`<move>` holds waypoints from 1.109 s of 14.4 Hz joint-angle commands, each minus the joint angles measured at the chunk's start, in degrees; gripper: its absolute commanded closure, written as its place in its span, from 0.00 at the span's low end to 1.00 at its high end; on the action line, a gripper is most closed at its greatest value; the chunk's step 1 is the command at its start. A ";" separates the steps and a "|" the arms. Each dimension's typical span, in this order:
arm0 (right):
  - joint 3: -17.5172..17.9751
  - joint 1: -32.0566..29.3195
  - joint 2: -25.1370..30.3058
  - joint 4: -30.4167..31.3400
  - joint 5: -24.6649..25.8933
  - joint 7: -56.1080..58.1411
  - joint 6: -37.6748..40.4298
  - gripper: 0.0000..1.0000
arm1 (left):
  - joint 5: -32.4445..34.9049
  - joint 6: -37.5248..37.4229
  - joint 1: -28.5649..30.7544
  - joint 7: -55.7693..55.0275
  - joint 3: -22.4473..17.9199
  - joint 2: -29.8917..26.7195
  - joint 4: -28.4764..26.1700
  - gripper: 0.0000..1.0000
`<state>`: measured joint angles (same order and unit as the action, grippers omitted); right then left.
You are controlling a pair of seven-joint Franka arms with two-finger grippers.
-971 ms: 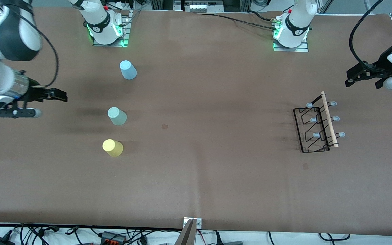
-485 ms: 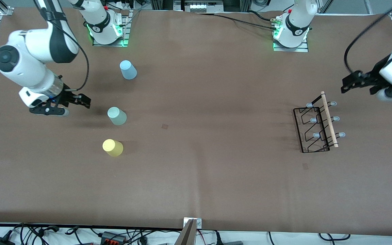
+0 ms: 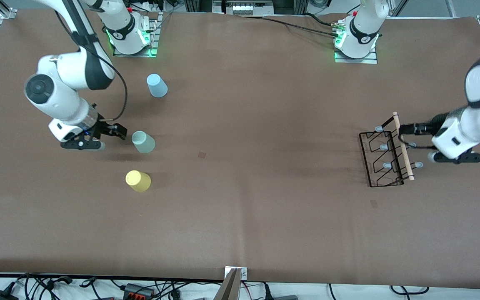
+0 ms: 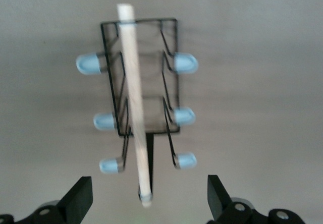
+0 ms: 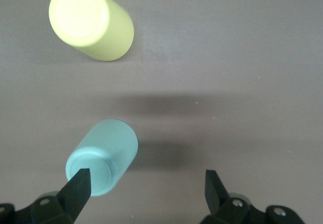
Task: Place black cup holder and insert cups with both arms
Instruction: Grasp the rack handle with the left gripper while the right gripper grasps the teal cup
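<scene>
The black cup holder [image 3: 383, 158] stands at the left arm's end of the table, its wooden rod handle [image 4: 132, 82] on top and blue-grey pegs out to both sides. My left gripper [image 3: 406, 135] is open beside the holder, and the rod's end sits below its fingers [image 4: 150, 196] untouched. The pale green cup [image 3: 143, 142], yellow cup [image 3: 138, 181] and light blue cup [image 3: 156, 85] stand mouth down at the right arm's end. My right gripper [image 3: 119, 131] hangs open right beside the green cup [image 5: 108, 151], which lies off toward one finger [image 5: 147, 186]. The yellow cup [image 5: 91, 22] is past it.
Two other arms [image 3: 129, 37] [image 3: 356, 41] sit at the table's back edge. A metal clamp [image 3: 235, 275] and cables lie along the front edge. Brown table surface [image 3: 244, 187] stretches between the cups and the holder.
The right arm swung in from the table's end and brought its gripper up to the green cup. The left arm came down and in, bringing its open gripper toward the holder's handle.
</scene>
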<state>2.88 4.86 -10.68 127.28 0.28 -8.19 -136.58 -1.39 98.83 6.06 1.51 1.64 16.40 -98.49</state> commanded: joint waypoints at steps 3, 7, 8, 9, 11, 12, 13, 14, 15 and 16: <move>-0.25 3.39 -3.38 -0.18 0.16 -4.11 -4.04 0.00 | 0.42 19.26 1.32 0.95 0.64 -3.65 -12.67 0.00; -0.25 5.15 -3.38 -1.06 -0.01 -6.39 -3.69 0.00 | 0.42 23.25 1.06 1.57 0.91 -3.92 -15.76 0.01; -0.25 5.85 -3.38 -0.98 -0.01 -6.75 -3.69 0.00 | 0.59 23.69 1.05 1.57 1.08 -4.10 -16.03 0.07; -0.16 6.12 -3.38 -0.89 -0.01 -7.10 -3.52 0.00 | 2.07 24.04 1.05 1.66 1.17 -4.01 -16.12 0.14; -0.25 6.47 -3.38 -0.54 -0.01 -7.10 -3.52 0.00 | 4.28 24.13 0.97 1.57 1.35 -4.18 -16.21 0.31; -0.25 6.65 -3.38 -0.45 -0.01 -7.10 -3.52 0.00 | 4.29 24.04 1.05 1.66 1.52 -4.18 -16.29 0.33; -0.25 6.74 -3.47 -0.36 -0.01 -7.10 -3.52 0.00 | 4.29 24.04 1.05 1.66 1.61 -4.36 -17.16 0.35; -0.25 6.74 -3.56 -0.27 -0.01 -7.10 -3.52 0.00 | 4.29 24.13 1.05 1.57 1.61 -5.23 -18.04 0.38; -0.25 6.74 -3.56 -0.27 -0.01 -7.10 -3.43 0.00 | 4.29 24.13 0.97 1.57 1.61 -6.20 -19.18 0.44; -0.25 6.74 -3.82 -0.10 -0.01 -7.10 -3.52 0.00 | 4.29 24.13 0.97 1.57 1.61 -6.73 -19.54 0.47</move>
<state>2.95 10.95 -14.47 126.70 0.27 -14.34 -140.07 2.14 121.98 6.89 1.93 3.01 13.39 -114.40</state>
